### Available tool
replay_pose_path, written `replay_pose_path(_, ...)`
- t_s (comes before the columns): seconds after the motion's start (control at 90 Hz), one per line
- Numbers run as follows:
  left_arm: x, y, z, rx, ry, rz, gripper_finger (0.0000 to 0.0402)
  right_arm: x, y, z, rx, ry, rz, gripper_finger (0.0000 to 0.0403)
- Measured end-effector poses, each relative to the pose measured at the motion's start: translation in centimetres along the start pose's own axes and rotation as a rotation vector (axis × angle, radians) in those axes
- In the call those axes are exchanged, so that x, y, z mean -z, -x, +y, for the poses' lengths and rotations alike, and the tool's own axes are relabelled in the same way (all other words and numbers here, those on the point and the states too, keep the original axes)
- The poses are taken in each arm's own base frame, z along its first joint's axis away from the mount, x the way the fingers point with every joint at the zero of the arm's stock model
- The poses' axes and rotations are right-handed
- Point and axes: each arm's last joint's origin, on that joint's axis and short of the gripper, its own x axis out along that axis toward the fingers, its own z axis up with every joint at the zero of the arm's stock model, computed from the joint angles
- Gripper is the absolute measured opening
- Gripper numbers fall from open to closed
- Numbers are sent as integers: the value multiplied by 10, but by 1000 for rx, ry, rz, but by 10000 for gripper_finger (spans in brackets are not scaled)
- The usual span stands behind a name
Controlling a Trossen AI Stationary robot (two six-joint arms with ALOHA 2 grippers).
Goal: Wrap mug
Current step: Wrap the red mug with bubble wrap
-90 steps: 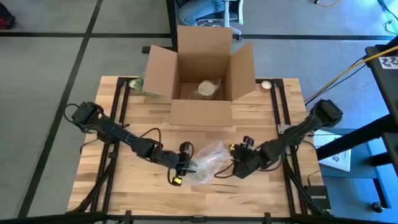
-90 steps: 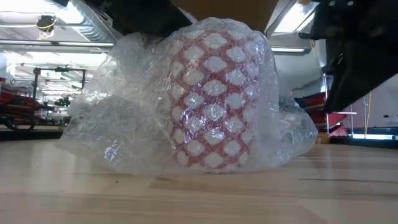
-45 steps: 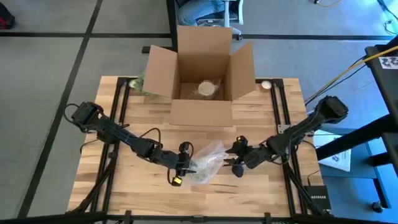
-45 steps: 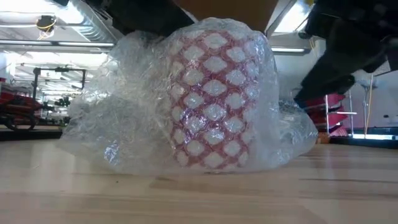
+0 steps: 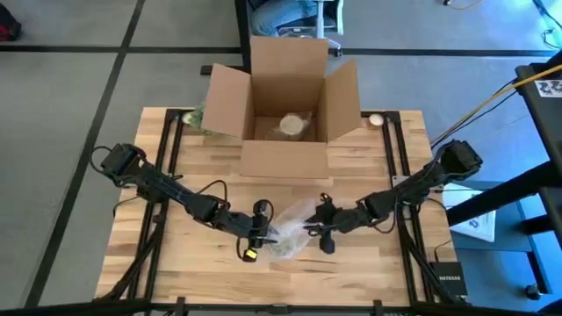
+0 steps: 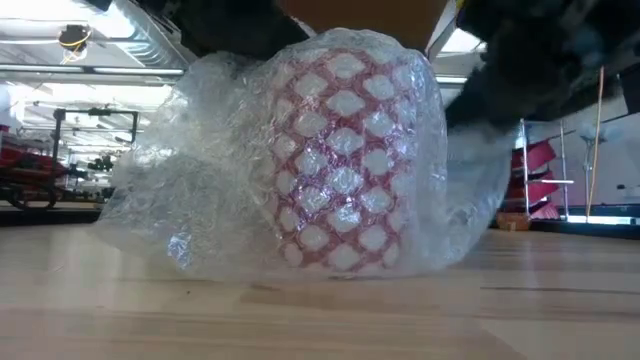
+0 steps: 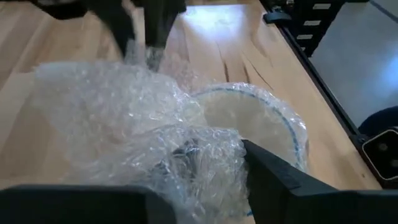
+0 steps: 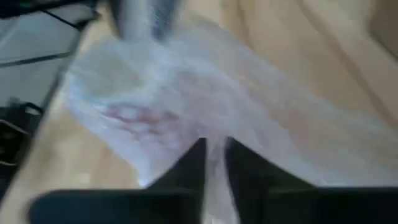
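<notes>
A wooden table point(image 5: 176, 263) fills the middle of the high view, its lower edge cut off by the frame. At its upper centre stands an open cardboard box point(image 5: 285, 110) with flaps spread; inside lies a pale round bundle point(image 5: 292, 125), too small to identify. Just below the box, near the frame's centre, sits the mug point(image 6: 345, 160), upright and patterned in red and white, swaddled in clear bubble wrap point(image 6: 190, 190) that blurs its outline and hides any handle. In the low view the wrapped mug takes up the centre of the frame and the arms above it are only dark, cropped shapes. The left gripper point(image 5: 257, 230) lies at the wrap's left side, its fingers clamped on a fold of the plastic in the left wrist view. The right gripper point(image 5: 318, 230) presses in from the right, its two fingers drawn close together with a strip of wrap between them, though that view is blurred. No writing can be read on the mug.
</notes>
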Motion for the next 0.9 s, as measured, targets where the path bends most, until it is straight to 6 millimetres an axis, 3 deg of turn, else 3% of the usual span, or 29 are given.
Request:
replay_pose_path(0.3, 0, -1, 3, -6, 20, 3, 104, -41, -7, 24, -29, 156, -108, 4)
replay_pose_path(0.4, 0, -1, 6, -13, 31, 5, 104, -46, -17, 30, -66, 190, -91, 1)
replay_pose_path(0.756, 0, -1, 7, -14, 37, 6, 104, -35, -67, 46, -112, 203, 89, 0)
replay_pose_path(0.9, -3, 3, 5, -9, 49, 3, 104, -36, -75, 49, -62, 191, 187, 0)
